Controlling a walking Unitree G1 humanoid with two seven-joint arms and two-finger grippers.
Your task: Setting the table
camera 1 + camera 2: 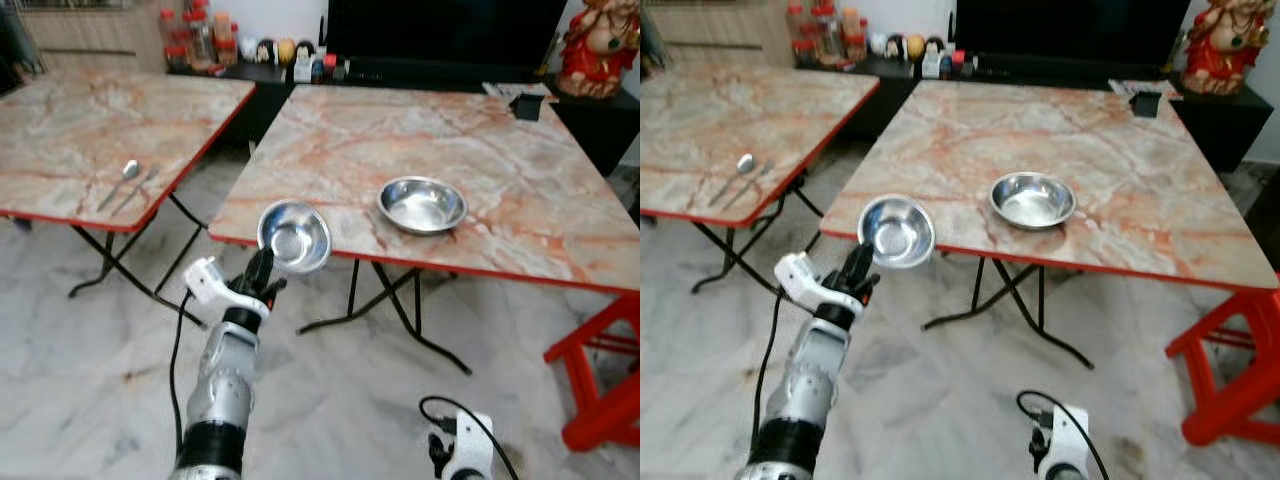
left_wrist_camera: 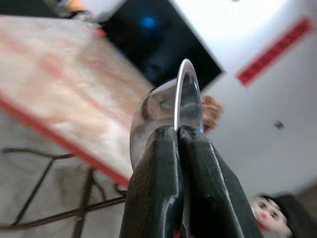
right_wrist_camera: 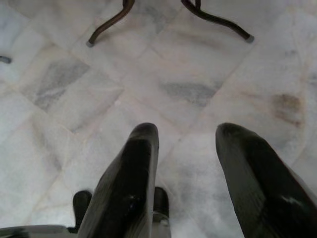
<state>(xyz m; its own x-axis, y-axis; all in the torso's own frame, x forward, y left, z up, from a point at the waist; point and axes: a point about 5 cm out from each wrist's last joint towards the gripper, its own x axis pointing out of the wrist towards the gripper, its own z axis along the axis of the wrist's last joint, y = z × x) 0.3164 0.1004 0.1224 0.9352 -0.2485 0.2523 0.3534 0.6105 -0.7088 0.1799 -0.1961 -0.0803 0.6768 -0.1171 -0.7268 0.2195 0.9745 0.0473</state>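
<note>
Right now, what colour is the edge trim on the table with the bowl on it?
Red, around the marble-patterned table holding the steel bowl; clearest in the left eye view.

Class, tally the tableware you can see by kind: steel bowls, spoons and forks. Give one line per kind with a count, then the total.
Steel bowls: 2, the held bowl pinched by the left gripper and the bowl on the table.
Spoons: 1, the spoon on the left table.
Forks: 1, the fork beside it.
Total: 4

No readable text, label or number anywhere.
</note>
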